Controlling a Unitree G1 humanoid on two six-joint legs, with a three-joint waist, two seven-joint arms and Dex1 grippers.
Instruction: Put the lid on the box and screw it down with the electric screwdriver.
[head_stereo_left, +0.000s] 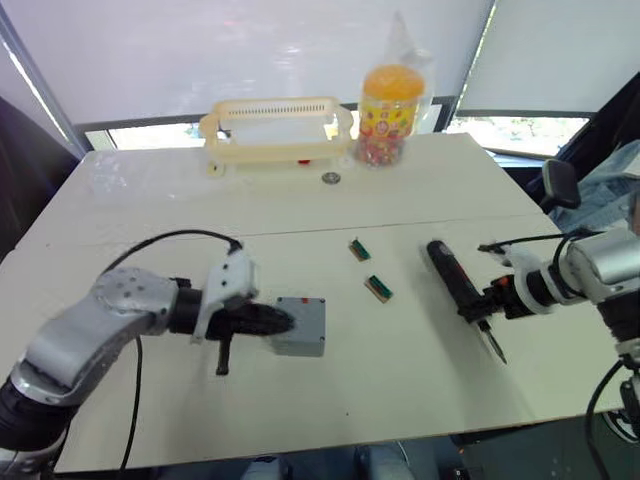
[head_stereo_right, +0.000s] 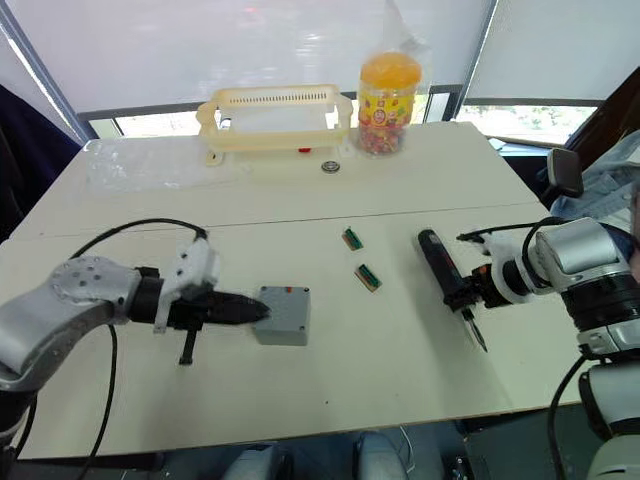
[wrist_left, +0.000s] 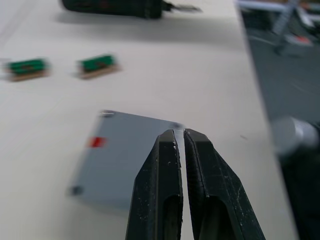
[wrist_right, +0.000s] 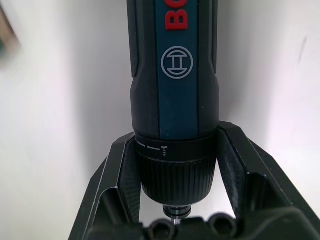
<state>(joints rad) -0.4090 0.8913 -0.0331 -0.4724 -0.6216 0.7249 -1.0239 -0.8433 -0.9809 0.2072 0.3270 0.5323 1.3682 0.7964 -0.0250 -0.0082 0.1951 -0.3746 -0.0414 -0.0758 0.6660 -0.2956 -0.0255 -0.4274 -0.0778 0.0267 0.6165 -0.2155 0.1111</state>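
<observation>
Left arm: stretched out low, forearm pointing toward the middle.
Left gripper (head_stereo_right: 262, 311): fingers (wrist_left: 159, 190) pretty much pressed together, just a sliver between.
Right gripper (head_stereo_right: 462, 297): fingers (wrist_right: 116, 175) spread.

Looks like lab or office to me: white worktable (head_stereo_left: 420, 200), window blinds (head_stereo_left: 250, 50) at 12 o'clock, office chair (head_stereo_left: 560, 185) at 3.

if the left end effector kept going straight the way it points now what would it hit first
The box. The left end effector, fingers nearly shut, points right at its near side and looks to be already at or over its edge; depth there is unclear.
</observation>
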